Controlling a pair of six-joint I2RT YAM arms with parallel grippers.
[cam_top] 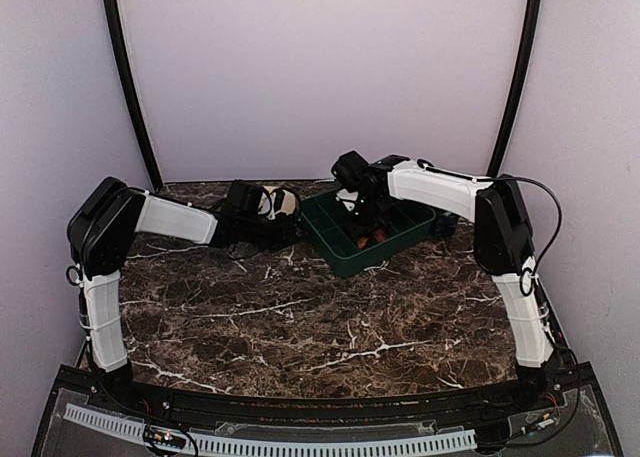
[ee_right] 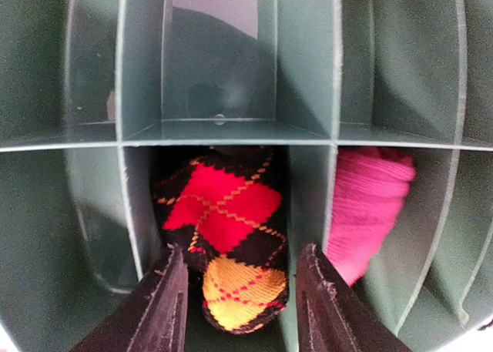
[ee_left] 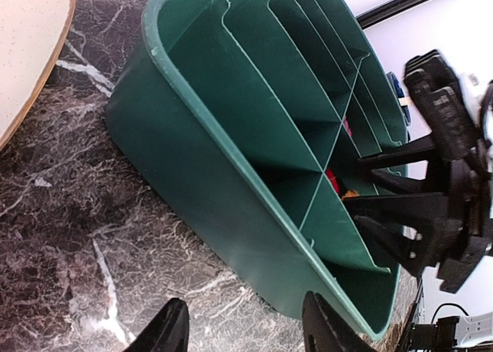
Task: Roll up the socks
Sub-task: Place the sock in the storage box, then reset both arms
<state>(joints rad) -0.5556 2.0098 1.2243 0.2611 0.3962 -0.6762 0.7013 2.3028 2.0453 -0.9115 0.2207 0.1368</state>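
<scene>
Red-and-black argyle knit sock roll [ee_right: 223, 213] inside green plastic divided bin [ee_right: 223, 130]

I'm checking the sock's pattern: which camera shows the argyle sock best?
Right wrist: the argyle sock sits mid-frame, pattern sharp, in the green bin. Top external shows only a red-orange speck; left wrist a sliver behind a divider.
</scene>
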